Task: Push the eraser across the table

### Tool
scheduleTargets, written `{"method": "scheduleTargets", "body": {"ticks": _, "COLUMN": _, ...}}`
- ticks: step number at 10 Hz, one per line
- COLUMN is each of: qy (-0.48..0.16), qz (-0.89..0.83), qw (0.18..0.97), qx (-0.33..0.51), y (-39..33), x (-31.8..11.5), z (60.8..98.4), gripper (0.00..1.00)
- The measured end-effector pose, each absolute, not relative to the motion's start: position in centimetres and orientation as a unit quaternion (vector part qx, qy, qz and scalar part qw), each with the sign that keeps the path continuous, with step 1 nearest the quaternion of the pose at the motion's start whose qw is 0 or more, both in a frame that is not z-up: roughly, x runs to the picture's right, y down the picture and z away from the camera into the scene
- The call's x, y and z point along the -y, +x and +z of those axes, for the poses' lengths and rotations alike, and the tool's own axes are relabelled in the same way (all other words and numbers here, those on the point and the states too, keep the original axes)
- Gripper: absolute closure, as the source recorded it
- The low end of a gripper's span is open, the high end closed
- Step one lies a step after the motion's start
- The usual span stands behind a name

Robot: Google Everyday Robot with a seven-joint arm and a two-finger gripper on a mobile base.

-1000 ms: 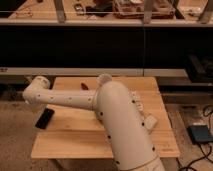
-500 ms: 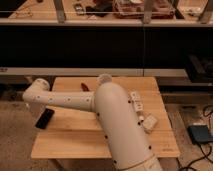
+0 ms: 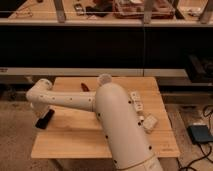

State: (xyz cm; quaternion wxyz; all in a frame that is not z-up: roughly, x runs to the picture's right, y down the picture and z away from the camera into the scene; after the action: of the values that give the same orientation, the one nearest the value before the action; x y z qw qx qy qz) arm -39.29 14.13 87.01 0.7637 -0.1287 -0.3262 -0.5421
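The eraser (image 3: 44, 120) is a small flat black block at the left edge of the light wooden table (image 3: 75, 135), partly overhanging it. My white arm reaches from the lower right across the table to the left. The gripper (image 3: 38, 108) hangs under the round wrist end, right above and touching or almost touching the eraser's far end. Its fingers are hidden by the wrist.
A thin red-brown stick (image 3: 86, 87) lies at the table's back, beside the arm. White boxy pieces (image 3: 135, 98) (image 3: 149, 122) lie on the right side. A dark shelf unit stands behind the table. A blue box (image 3: 200, 134) and cables lie on the floor at right.
The arm's wrist end has shifted only slightly. The eraser stays at the left edge of the table.
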Motion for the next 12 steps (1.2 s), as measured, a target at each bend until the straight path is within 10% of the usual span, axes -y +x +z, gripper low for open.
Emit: {"method": "scheduleTargets", "body": {"ticks": 12, "qy": -0.176, "qz": -0.553, "qw": 0.746, "qx": 0.326, "y": -34.7, "x": -15.7, "z": 86.9, "gripper": 1.0}}
